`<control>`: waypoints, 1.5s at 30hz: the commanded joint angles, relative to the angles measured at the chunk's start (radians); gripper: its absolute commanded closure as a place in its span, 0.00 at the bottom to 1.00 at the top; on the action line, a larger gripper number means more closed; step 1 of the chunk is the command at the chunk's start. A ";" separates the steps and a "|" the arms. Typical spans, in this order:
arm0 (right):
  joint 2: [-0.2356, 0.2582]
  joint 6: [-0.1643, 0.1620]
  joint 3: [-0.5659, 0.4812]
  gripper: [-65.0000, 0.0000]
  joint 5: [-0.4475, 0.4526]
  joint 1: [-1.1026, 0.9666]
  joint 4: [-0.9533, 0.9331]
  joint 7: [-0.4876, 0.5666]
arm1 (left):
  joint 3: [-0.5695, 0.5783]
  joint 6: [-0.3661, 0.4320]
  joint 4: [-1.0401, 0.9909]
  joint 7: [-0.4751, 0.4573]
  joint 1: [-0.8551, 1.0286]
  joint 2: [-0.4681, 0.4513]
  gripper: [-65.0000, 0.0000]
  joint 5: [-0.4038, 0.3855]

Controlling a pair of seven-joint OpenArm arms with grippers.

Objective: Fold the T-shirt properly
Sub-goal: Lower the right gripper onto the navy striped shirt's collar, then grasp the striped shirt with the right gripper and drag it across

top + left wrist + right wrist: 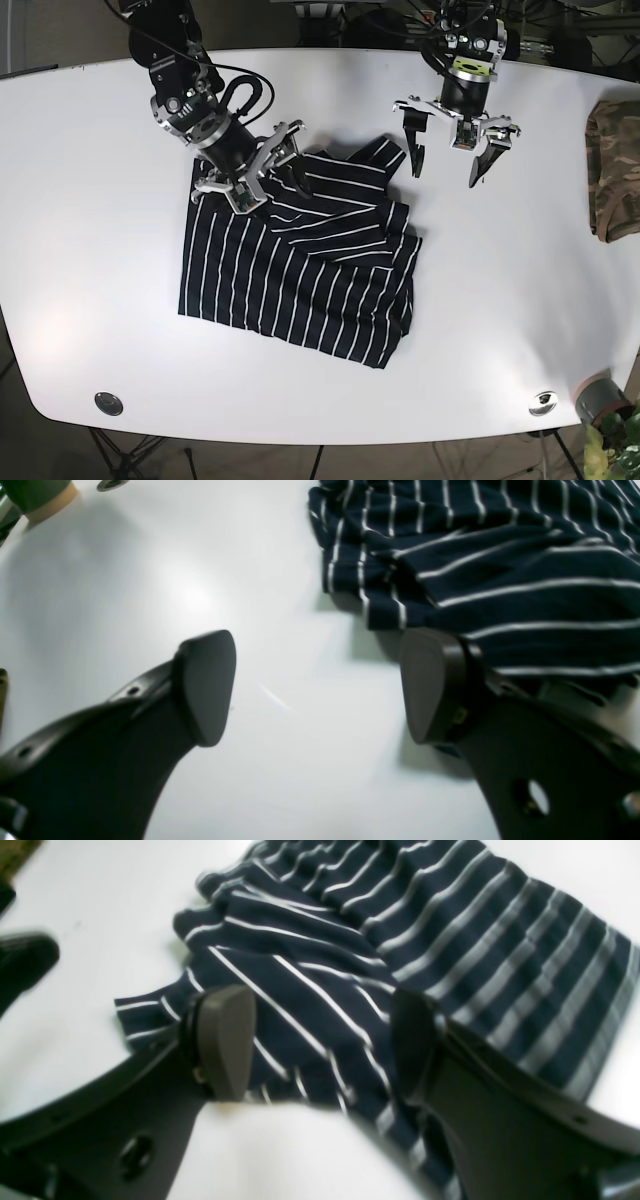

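Note:
The T-shirt (300, 270), navy with thin white stripes, lies partly folded and rumpled in the middle of the white table (90, 250). My right gripper (268, 183) hovers open over the shirt's upper left corner. In the right wrist view its fingers (225, 1040) straddle wrinkled fabric (320, 1005) without closing on it. My left gripper (445, 170) stands open just right of the shirt's top right corner. In the left wrist view its pads (207, 690) are spread wide over bare table, and the shirt's edge (500, 570) lies by the right pad.
A camouflage cloth (612, 170) lies at the table's right edge. Round metal fittings (108, 403) (543, 402) sit near the front corners, with a grey cup (600, 398) beyond the front right corner.

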 commanded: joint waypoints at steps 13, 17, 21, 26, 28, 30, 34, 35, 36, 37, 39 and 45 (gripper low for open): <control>-0.119 -0.003 -0.151 0.38 0.004 0.360 -0.290 -0.067 | -0.100 0.002 0.014 0.060 -0.079 -0.008 0.25 -0.005; -0.182 -0.003 -0.164 0.38 0.004 0.426 -0.400 -0.067 | -0.097 0.002 0.014 0.062 -0.079 -0.008 0.25 -0.005; -0.245 -0.003 -0.165 0.38 0.004 0.475 -0.523 -0.067 | -0.097 0.002 0.003 0.062 -0.080 -0.008 0.25 -0.004; -0.291 -0.003 -0.205 0.38 -0.058 0.504 -0.617 -0.065 | -0.098 0.002 -0.009 0.062 -0.093 -0.011 0.25 -0.004; -0.302 -0.003 -0.239 0.38 -0.111 0.510 -0.638 -0.065 | -0.098 0.002 -0.009 0.062 -0.096 -0.024 0.25 -0.004; -0.320 -0.003 -0.256 0.38 -0.162 0.506 -0.649 -0.064 | -0.098 0.002 -0.009 0.062 -0.096 -0.037 0.25 -0.004; -0.334 -0.005 -0.256 0.38 -0.237 0.504 -0.660 -0.064 | -0.098 0.002 -0.009 0.062 -0.097 -0.037 0.25 -0.004; -0.334 -0.005 -0.256 0.38 -0.251 0.504 -0.660 -0.064 | -0.098 0.002 -0.009 0.062 -0.097 -0.037 0.25 -0.004; -0.334 -0.005 -0.256 0.38 -0.259 0.504 -0.660 -0.064 | -0.098 0.002 -0.009 0.062 -0.096 -0.037 0.25 -0.004; -0.334 -0.006 -0.256 0.38 -0.265 0.504 -0.661 -0.064 | -0.098 0.002 -0.009 0.062 -0.096 -0.037 0.25 -0.004; -0.334 -0.011 -0.242 0.38 -0.280 0.507 -0.664 -0.058 | -0.098 0.002 -0.009 0.062 -0.097 -0.037 0.25 -0.004; -0.322 -0.044 -0.214 0.38 -0.325 0.504 -0.663 -0.019 | -0.098 0.002 -0.009 0.062 -0.099 -0.037 0.25 -0.004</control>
